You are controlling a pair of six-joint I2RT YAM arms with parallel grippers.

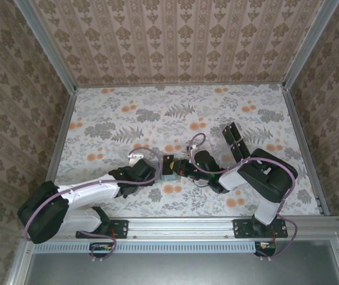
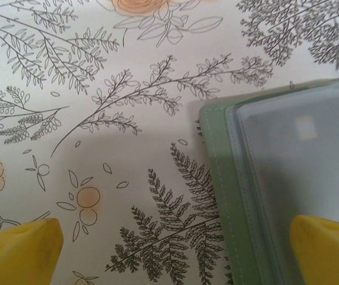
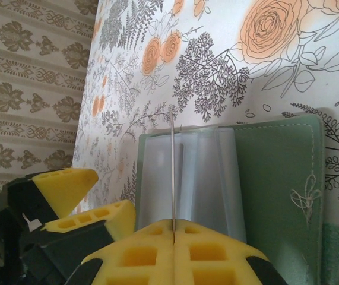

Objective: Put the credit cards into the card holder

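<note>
On the flowered counter (image 1: 127,119), by the middle of its near edge, the green card holder (image 3: 276,178) lies open, the left jaws released wide with one tip over its clear pocket, the right jaws clenched on a credit card (image 3: 173,172) edge-on above its sleeves.

No lettering is showing legibly anywhere; the card holder (image 3: 276,178) is bearing only a small stitched emblem (image 3: 306,199), perhaps a flower.
</note>
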